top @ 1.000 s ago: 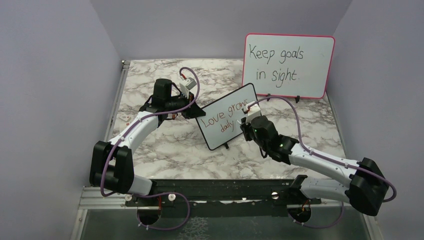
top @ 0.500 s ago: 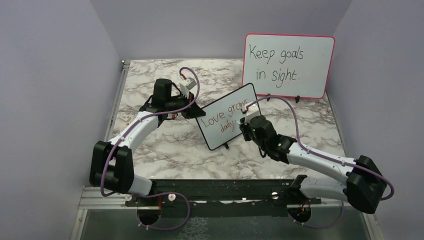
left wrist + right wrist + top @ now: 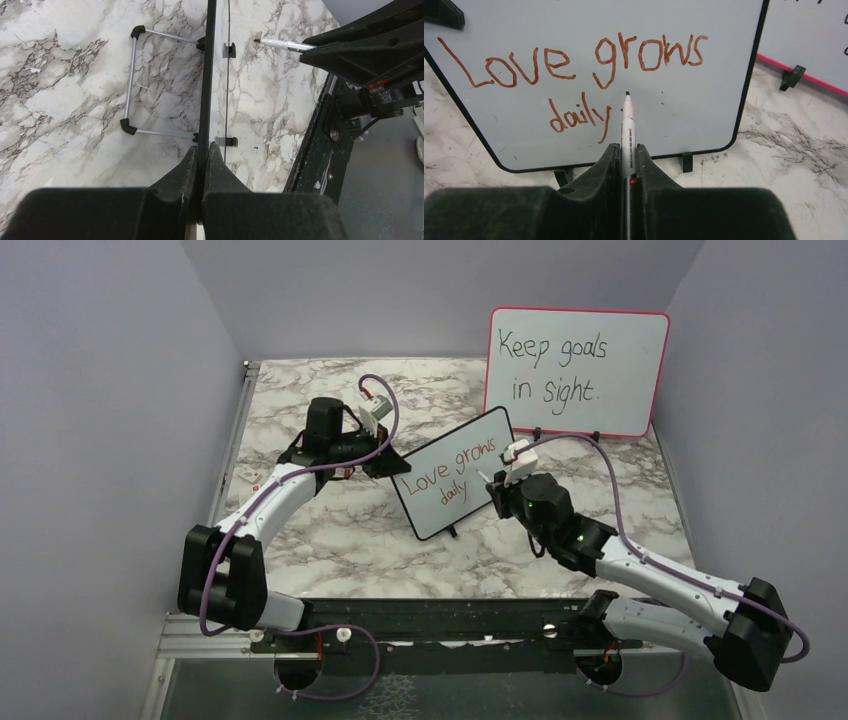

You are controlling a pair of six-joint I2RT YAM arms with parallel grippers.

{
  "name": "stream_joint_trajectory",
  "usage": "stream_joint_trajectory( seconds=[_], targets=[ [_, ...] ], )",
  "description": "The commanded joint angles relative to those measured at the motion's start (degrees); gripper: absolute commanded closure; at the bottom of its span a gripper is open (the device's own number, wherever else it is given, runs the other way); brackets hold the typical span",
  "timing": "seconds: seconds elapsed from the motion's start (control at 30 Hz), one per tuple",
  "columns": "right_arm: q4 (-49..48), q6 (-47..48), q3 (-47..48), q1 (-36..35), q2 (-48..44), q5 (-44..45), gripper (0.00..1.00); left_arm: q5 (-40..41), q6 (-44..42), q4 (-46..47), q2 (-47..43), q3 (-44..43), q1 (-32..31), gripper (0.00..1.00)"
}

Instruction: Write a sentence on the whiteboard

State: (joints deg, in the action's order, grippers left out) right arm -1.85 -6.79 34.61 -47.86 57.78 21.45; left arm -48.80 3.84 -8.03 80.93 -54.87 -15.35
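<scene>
The whiteboard point(image 3: 455, 475) stands tilted mid-tabletop point(image 3: 330, 530), with the pink board point(image 3: 577, 370) at its 1 o'clock. The sentence point(image 3: 574, 65), "Love grows daily", runs across it in two reddish-brown lines. The left hand point(image 3: 202, 150) is clamped on the whiteboard's edge at about 10 o'clock. The right hand point(image 3: 626, 150), at the board's 4 o'clock, is clamped on a pen point(image 3: 627, 120). The pen's tip sits at 3 o'clock of "daily", just off the surface.

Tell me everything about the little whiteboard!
The whiteboard is white with a thin black frame, rounded corners and black feet. It stands on the marble table, a wire stand behind. Reddish "Love grows daily" is written on it. The left jaws pinch its edge; the pen tip sits just off it.
</scene>
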Motion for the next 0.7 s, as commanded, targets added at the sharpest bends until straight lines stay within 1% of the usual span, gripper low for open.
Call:
stream_joint_trajectory(
  seconds=[0.0,0.07,0.2,0.33,0.5,0.67],
  targets=[
    [1.50,1.44,-0.43,0.55,-3.94,2.77,1.00,12.60,-4.15,-4.98,-1.84,-0.47,0.94,1.00],
    [1.71,1.76,-0.21,0.50,-5.45,3.57,1.00,12.90,-3.33,-4.90,-3.58,-1.43,0.94,0.98],
    [4.95,2.19,0.28,0.52,-8.37,5.15,1.00,15.00,-1.97,-4.89,-7.28,-3.19,0.94,0.89],
    [6.10,2.26,0.28,0.51,-10.35,6.36,1.00,16.16,-1.67,-4.07,-7.71,-3.16,0.94,0.88],
    [7.04,1.78,0.37,0.49,-11.38,6.23,0.99,13.14,1.71,0.79,-5.66,0.61,0.94,0.86],
    [7.89,2.03,0.77,0.50,-11.98,6.80,1.00,12.30,3.25,3.76,-5.23,3.08,0.94,0.74]
  ],
)
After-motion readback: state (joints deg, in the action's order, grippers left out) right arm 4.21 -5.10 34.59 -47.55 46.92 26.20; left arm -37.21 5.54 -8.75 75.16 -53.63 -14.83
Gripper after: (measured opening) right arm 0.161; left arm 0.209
